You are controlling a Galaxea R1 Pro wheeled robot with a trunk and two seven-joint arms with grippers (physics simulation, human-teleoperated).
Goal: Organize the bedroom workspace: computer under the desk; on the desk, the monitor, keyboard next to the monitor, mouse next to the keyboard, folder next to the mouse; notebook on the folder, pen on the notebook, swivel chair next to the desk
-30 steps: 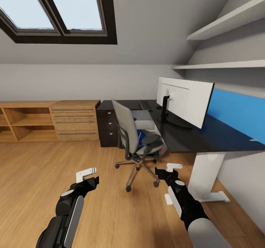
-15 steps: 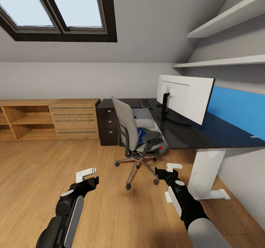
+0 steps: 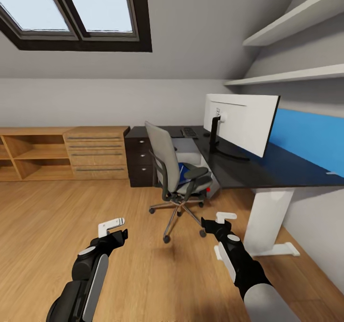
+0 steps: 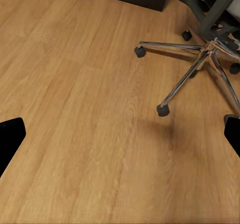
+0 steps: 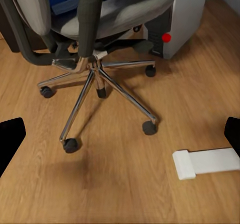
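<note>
The swivel chair point(image 3: 174, 176) stands on the floor in front of the black desk point(image 3: 248, 171), turned toward it. The blue folder point(image 3: 183, 171) lies on its grey seat. The monitor point(image 3: 243, 123) stands on the desk with its white back toward me, and the keyboard point(image 3: 189, 132) lies beyond it. The white computer point(image 3: 191, 160) sits under the desk, its red spot point(image 5: 166, 37) behind the chair's chrome base point(image 5: 95, 69). My left gripper point(image 3: 118, 231) and right gripper point(image 3: 216, 222) hover open and empty over the floor, short of the chair. Mouse, notebook and pen are too small to make out.
A light wooden dresser and open shelves point(image 3: 62, 152) line the far wall on the left. The desk's black drawer unit point(image 3: 139, 162) stands beside them. The desk's white leg and foot point(image 3: 272, 226) stand close to my right arm. A blue wall panel point(image 3: 310, 138) backs the desk.
The whole picture has shifted slightly, so the camera has moved. Both arms hold the same pose, and the chair and the desk's things stay where they were.
</note>
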